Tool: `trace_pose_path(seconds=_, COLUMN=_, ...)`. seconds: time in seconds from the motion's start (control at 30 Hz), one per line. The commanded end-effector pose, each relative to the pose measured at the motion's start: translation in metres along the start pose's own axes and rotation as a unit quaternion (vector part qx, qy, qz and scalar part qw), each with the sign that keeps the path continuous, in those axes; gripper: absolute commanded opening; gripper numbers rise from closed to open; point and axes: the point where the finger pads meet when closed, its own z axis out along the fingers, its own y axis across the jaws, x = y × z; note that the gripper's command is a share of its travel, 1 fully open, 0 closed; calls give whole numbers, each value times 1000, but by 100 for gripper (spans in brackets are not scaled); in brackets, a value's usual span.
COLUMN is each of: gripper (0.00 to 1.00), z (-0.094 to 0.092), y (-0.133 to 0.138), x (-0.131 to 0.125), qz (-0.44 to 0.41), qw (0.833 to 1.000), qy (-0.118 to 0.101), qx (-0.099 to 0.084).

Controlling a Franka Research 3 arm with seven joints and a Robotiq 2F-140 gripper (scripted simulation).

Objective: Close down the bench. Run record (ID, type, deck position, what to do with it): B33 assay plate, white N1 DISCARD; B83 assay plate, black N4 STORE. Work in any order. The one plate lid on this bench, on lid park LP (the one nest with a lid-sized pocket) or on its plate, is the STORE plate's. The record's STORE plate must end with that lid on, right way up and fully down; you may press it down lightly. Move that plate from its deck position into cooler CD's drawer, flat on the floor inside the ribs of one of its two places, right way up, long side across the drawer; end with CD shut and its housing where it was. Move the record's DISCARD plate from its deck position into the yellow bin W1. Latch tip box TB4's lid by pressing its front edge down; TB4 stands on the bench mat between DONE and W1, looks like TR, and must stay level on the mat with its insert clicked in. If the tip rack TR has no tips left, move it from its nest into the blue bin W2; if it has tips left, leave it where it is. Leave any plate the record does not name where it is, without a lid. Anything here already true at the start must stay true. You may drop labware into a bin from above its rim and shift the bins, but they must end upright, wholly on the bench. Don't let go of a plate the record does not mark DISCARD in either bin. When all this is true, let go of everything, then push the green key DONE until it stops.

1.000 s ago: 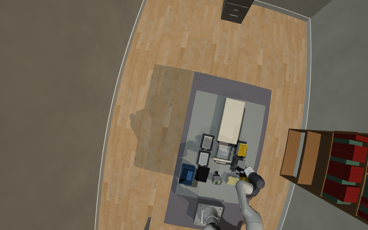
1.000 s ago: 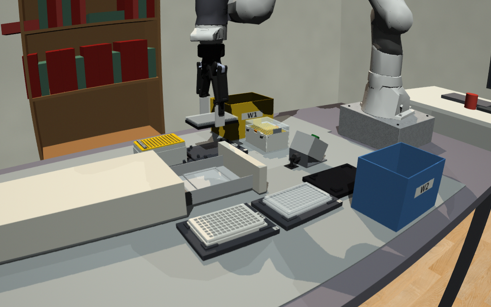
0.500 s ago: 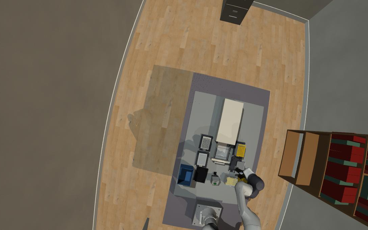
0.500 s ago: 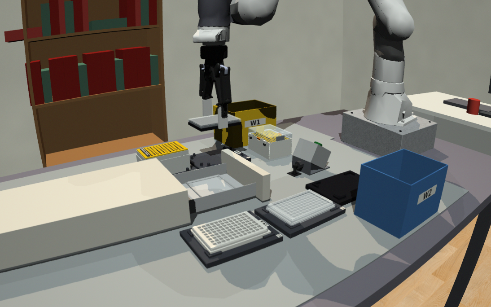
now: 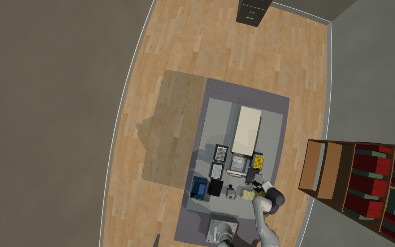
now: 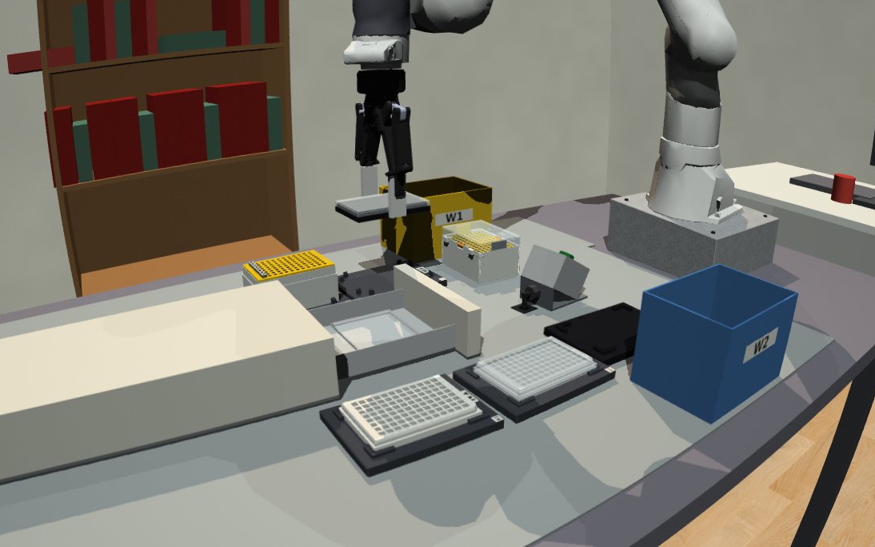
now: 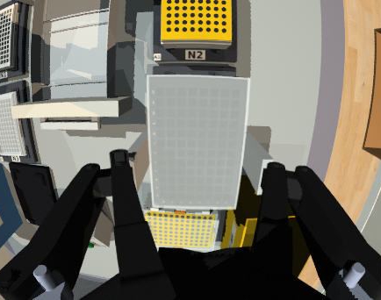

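My gripper [image 6: 381, 197] [image 7: 196, 145] [image 5: 256, 183] is shut on the long sides of a black assay plate with a clear lid on it [image 6: 359, 205] [image 7: 197, 138]. It holds the plate level, high above an empty dark nest [image 6: 365, 282], beside the yellow bin W1 [image 6: 447, 197] [image 7: 242, 231]. Cooler CD [image 6: 128, 360] [image 5: 246, 130] has its drawer [image 6: 386, 326] [image 7: 78, 58] pulled open, with a clear floor inside. A white plate [image 6: 409, 411] and a pale plate [image 6: 533, 367] sit on nests at the front. Tip rack TR [image 6: 287, 265] has a yellow top at N2. Tip box TB4 [image 6: 480, 248] [image 7: 180, 229] stands by W1.
The blue bin W2 [image 6: 713, 340] [image 5: 199, 189] stands at the front right. An empty black nest [image 6: 597, 329] lies beside it. The grey DONE key block [image 6: 553, 275] [image 5: 230, 193] sits between TB4 and that nest. The arm's base [image 6: 689, 234] is at the back right.
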Motion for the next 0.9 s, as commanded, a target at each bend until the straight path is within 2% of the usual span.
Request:
trace_pose_path(seconds=0.0, gripper=0, z=-6, y=0, x=-1, qz=-3, qw=1000, qy=-2, qx=2)
trace_pose_path(seconds=0.47, gripper=0, z=-11, y=0, x=-1, qz=-3, qw=1000, qy=-2, qx=2)
trace_pose_path(seconds=0.7, gripper=0, z=-11, y=-16, x=9, qz=-119, qw=993, qy=-2, qx=2)
trace_pose_path(seconds=0.77, gripper=0, z=-11, y=-16, x=9, qz=-119, qw=993, qy=-2, qx=2)
trace_pose_path(seconds=0.87, gripper=0, z=-11, y=-23, x=13, qz=-168, qw=986, qy=-2, qx=2)
